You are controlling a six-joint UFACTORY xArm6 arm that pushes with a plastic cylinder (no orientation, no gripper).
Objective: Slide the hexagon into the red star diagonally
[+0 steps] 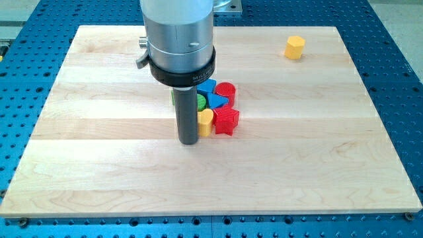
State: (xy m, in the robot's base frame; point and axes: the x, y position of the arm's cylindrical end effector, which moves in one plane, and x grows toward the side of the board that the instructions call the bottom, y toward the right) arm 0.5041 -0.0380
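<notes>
The yellow hexagon sits alone near the view's top right of the wooden board. The red star lies at the lower right of a tight cluster near the board's middle. My tip rests on the board at the cluster's lower left, right beside a second yellow block that touches the red star. The tip is far from the hexagon, down and to the left of it. The rod and arm body hide the cluster's left part.
The cluster also holds a red round block, two blue blocks and a green block. A sliver of green shows left of the rod. A blue perforated table surrounds the board.
</notes>
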